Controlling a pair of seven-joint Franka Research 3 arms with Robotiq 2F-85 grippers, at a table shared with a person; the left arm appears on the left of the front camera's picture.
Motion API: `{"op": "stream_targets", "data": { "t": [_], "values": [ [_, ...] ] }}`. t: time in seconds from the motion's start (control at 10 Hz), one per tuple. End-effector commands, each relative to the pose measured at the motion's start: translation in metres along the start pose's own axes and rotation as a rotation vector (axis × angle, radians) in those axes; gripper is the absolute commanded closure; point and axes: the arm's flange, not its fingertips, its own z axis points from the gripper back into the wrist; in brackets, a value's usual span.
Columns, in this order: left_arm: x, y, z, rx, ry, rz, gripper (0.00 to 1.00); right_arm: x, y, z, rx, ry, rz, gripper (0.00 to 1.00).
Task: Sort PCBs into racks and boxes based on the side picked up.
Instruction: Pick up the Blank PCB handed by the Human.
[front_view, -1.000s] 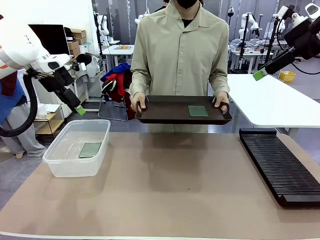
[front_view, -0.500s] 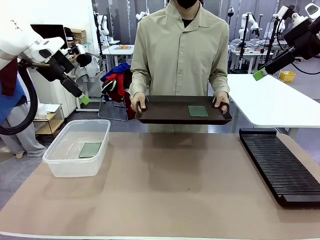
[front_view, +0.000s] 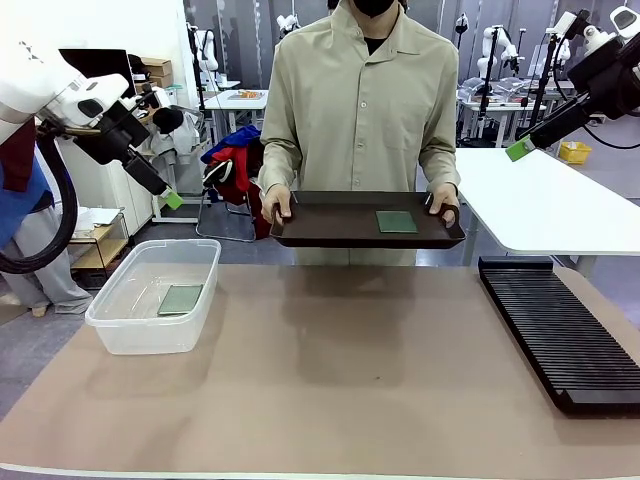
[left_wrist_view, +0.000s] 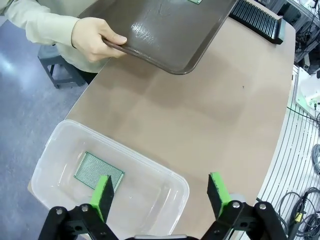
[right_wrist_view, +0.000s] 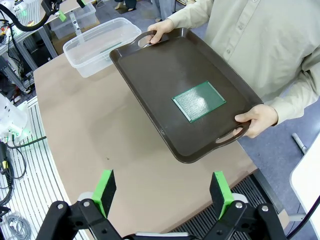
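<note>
Front: a person (front_view: 365, 90) holds the tray (front_view: 330, 215) level past the desk (front_view: 350, 390), offering one PCB (front_view: 396, 221). A second PCB (front_view: 180, 299) lies in the box (front_view: 130, 335); the rack (front_view: 560, 330) sits right. Left wrist: left jaws spread above the box. Right wrist: right jaws spread short of the tray.

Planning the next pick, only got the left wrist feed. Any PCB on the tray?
Observer: One PCB lies flat on the tray, right of its middle in the front view.
Operator: Right hand free?
Observer: The right hand is open, holding nothing, raised off the table.
Operator: Rack loaded?
Observer: No board shows in the rack.
</note>
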Motion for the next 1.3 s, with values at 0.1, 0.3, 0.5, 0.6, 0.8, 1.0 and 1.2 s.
{"op": "stream_targets", "data": {
  "t": [0.1,0.3,0.5,0.6,0.8,1.0,1.2],
  "values": [
    [0.000,0.000,0.000,0.000,0.000,0.000,0.00,0.000,0.000,-0.002,0.003,-0.008,0.000,0.00],
    [0.007,-0.010,0.014,-0.066,-0.055,-0.040,0.00,0.000,0.000,-0.002,0.003,-0.008,0.000,0.00],
    [0.015,-0.022,0.024,-0.101,-0.085,-0.131,0.00,0.000,0.000,-0.002,0.003,-0.008,0.000,0.00],
    [0.021,-0.029,0.030,-0.098,-0.109,-0.169,0.00,0.000,0.000,-0.002,0.003,-0.008,0.000,0.00],
    [0.031,-0.037,0.038,-0.071,-0.163,-0.218,0.00,0.000,0.000,-0.002,0.003,-0.008,0.000,0.00],
    [0.038,-0.040,0.038,-0.066,-0.166,-0.239,0.00,0.000,0.000,-0.002,0.003,-0.008,0.000,0.00],
    [0.038,-0.040,0.037,-0.063,-0.162,-0.233,0.00,0.000,0.000,-0.002,0.003,-0.008,0.000,0.00]
  ]
}}
